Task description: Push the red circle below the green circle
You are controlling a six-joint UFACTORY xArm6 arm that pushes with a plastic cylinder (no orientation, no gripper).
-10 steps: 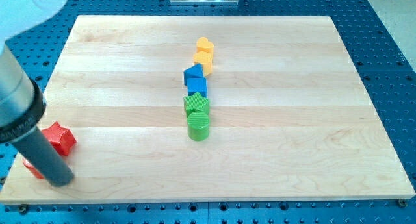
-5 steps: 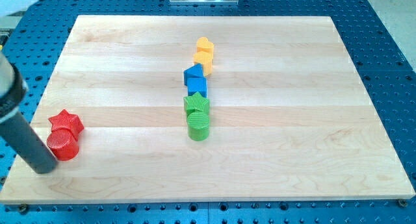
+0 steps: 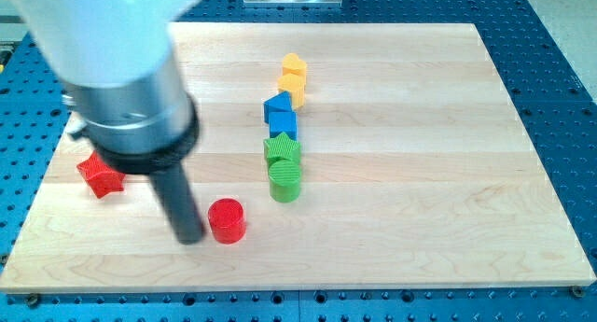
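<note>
The red circle (image 3: 226, 220) lies on the wooden board, below and left of the green circle (image 3: 285, 182). My tip (image 3: 190, 238) stands just left of the red circle, touching or nearly touching its left side. The green circle sits at the bottom of a column of blocks in the board's middle, with a green star (image 3: 282, 150) right above it.
A red star (image 3: 101, 175) lies near the board's left edge, left of the rod. Above the green star stand two blue blocks (image 3: 280, 115) and two yellow blocks (image 3: 293, 77). The arm's wide grey body covers the upper left of the board (image 3: 420, 173).
The red circle has slid right from the board's left edge toward the middle, away from the red star. My tip has moved right behind it. The red star has shifted slightly.
</note>
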